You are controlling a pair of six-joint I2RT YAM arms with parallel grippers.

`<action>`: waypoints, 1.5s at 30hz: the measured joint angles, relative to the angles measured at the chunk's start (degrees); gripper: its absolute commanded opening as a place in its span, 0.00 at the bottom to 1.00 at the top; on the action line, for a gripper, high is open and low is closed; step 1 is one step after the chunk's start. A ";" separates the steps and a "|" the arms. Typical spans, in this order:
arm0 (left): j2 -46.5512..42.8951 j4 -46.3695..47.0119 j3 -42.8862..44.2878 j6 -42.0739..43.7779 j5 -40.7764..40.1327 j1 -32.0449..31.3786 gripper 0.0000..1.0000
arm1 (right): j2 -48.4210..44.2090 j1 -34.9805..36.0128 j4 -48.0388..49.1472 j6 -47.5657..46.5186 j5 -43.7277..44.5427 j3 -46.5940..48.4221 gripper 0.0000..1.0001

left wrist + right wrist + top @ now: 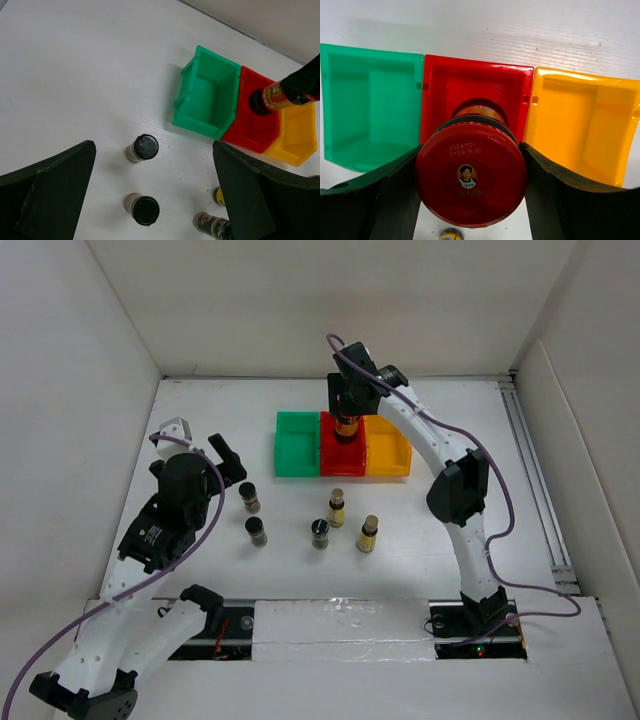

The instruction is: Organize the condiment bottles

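1. Nearest the arm bases, a loose front row of bottles stands on the tabletop [220,410]: the left black-capped bottle [257,531], the middle black-capped bottle [320,533] and the front yellow-labelled bottle [368,533]. All are upright and apart from each other.
2. One step back are the rear black-capped bottle [249,497], just behind the left one, and the rear yellow-labelled bottle [336,507], near the middle one. Both are upright too, and neither is in a bin.
3. My left gripper [228,460] hovers by that left-hand pair with its fingers spread wide and nothing between them. Its wrist view looks down on both black caps.
4. Further out, the green bin [370,100], red bin [470,80] and yellow bin [580,115] sit side by side, touching. I see no bottle in the green or the yellow.
5. Farthest away, my right gripper [346,412] is clamped on the cap of the red-capped jar [471,172]. The jar hangs over the red bin with its lower end down between the walls. Can't tell if it touches the floor.
6. Progress: early days, I'd say. One jar is going in and five bottles are waiting on the tabletop. I only count six in total. If there's another red-capped jar, it's hidden from all three views.
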 measured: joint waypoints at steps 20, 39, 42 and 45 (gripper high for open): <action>1.51 0.44 0.00 0.72 1.88 0.00 0.99 | 4.46 -1.79 5.70 -0.50 -2.27 -3.76 0.66; 2.21 1.27 0.00 1.53 4.07 0.00 0.99 | -14.86 -2.95 10.40 -1.49 2.01 -8.57 1.00; 2.05 1.29 0.00 1.53 4.07 0.00 0.99 | -23.15 -5.38 10.40 -0.81 4.85 -16.13 1.00; 2.12 1.27 0.00 1.53 4.07 0.00 0.99 | -30.60 -8.13 10.49 1.33 9.51 -26.56 1.00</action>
